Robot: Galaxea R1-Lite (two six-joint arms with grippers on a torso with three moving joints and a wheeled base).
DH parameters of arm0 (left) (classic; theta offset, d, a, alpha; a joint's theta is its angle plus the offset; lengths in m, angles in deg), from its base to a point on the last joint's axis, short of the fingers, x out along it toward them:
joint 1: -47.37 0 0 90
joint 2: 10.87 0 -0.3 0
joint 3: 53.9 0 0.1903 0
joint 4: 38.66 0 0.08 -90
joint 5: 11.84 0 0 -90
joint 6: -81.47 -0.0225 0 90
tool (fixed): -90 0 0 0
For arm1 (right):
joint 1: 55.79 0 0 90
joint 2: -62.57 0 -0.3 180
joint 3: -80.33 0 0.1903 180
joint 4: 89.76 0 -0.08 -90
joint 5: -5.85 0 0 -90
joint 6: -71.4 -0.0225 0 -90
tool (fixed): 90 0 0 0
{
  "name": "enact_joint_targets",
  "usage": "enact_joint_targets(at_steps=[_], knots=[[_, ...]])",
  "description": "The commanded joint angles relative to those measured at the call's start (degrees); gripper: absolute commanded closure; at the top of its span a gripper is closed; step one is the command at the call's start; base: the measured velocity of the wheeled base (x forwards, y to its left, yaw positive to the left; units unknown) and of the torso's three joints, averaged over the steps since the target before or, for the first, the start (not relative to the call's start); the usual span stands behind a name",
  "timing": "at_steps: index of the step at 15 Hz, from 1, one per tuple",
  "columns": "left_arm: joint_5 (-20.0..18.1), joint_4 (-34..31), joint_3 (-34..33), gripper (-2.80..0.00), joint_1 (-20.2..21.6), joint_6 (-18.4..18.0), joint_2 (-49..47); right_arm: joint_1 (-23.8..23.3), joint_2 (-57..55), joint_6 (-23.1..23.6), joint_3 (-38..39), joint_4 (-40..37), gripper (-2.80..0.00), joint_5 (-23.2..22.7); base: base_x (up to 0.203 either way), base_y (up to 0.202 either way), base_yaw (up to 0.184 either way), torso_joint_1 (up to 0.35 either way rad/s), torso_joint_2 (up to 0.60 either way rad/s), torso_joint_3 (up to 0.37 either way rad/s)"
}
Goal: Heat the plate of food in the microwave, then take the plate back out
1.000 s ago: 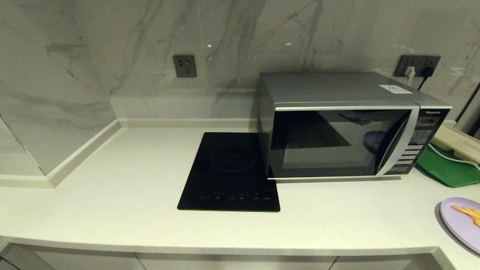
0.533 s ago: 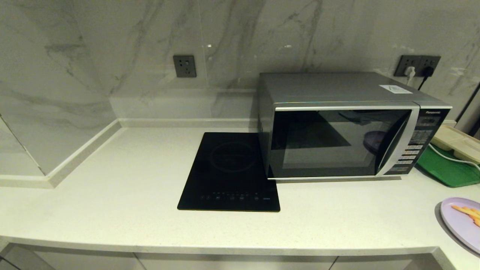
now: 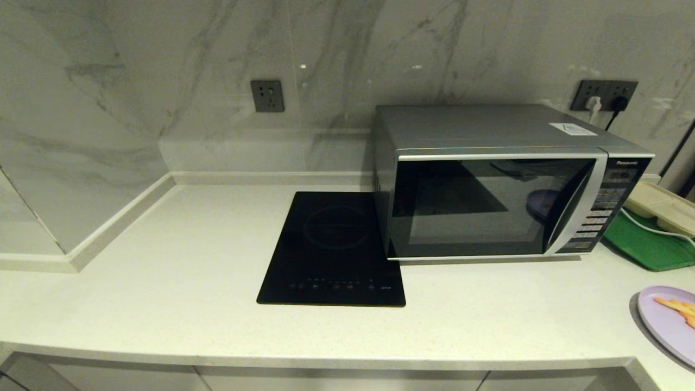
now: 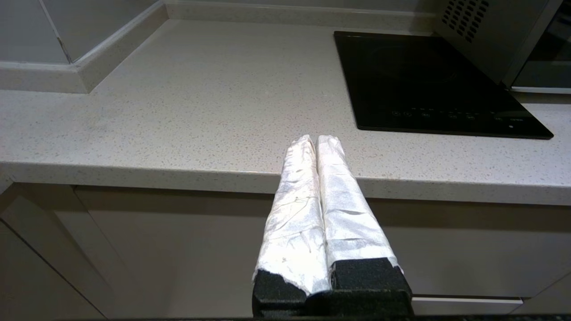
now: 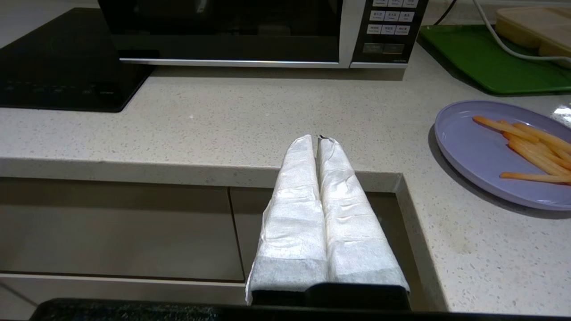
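Observation:
The silver-grey microwave (image 3: 499, 182) stands at the back right of the counter with its dark glass door closed; its button panel (image 5: 389, 29) also shows in the right wrist view. The pale lavender plate of food (image 3: 670, 321) lies at the counter's right front corner, with orange-yellow sticks on it (image 5: 531, 145). My right gripper (image 5: 317, 138) is shut and empty, low before the counter's front edge, left of the plate. My left gripper (image 4: 316, 139) is shut and empty, before the front edge, left of the hob. Neither arm shows in the head view.
A flat black induction hob (image 3: 334, 247) lies just left of the microwave. A green tray (image 3: 649, 244) with a cream box and a white cable sits to the right of it. Cabinet fronts (image 5: 116, 223) run below the counter edge. A marble wall rises behind and on the left.

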Motion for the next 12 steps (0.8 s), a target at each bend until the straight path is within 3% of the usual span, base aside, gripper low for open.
enact_joint_targets(at_steps=[1,12], knots=[[0.02,0.02,-0.01,0.00,0.02,0.05,0.00,0.02,-0.09,-0.14,0.00,-0.04,0.00,0.03,0.000,0.000,0.000,0.000,0.00,0.000],[0.02,0.02,-0.01,0.00,0.02,0.05,0.00,0.02,-0.09,-0.45,0.00,0.05,0.00,0.21,0.000,0.000,0.000,0.000,0.00,0.000]])
